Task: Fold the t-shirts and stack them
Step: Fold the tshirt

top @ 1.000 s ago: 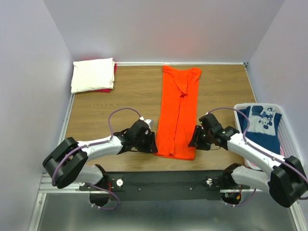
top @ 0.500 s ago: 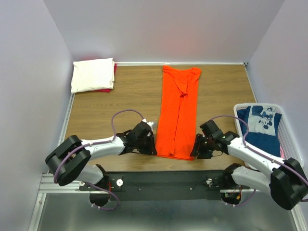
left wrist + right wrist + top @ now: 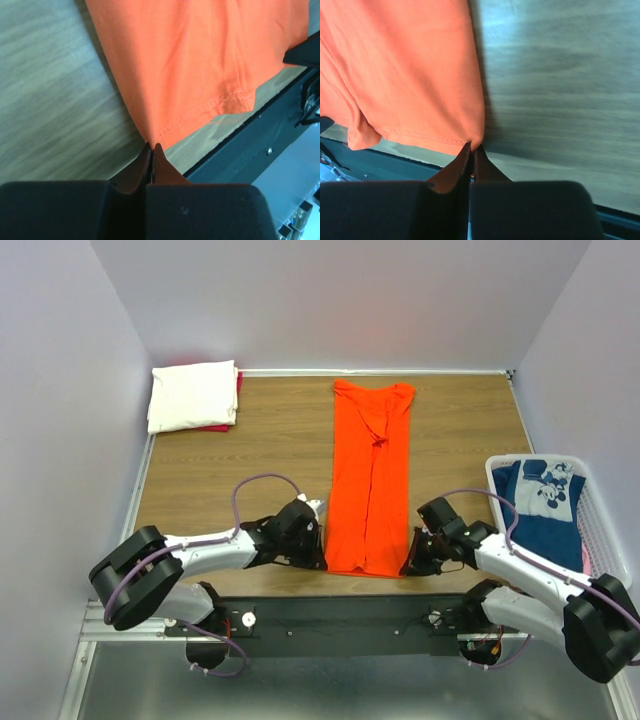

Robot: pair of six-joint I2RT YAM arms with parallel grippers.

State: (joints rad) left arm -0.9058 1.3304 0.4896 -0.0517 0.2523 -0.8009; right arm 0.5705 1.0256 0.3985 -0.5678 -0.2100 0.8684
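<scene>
Your left claw (image 3: 152, 146) is clenched on the near left hem corner of the long, bright orange cloth t-shirt (image 3: 370, 475), and your right claw (image 3: 471, 147) pinches its near right corner. The shirt lies flat, folded lengthwise, along the middle of the wooden surface (image 3: 240, 460).

Bright, even light; the top view is sharp. A faint reddish glow tints the pale back wall (image 3: 380, 335) above the long orange cloth t-shirt (image 3: 368, 480). Wrist views blur the wood-grain tabletop (image 3: 50, 100); a shadow edges the shirt.
</scene>
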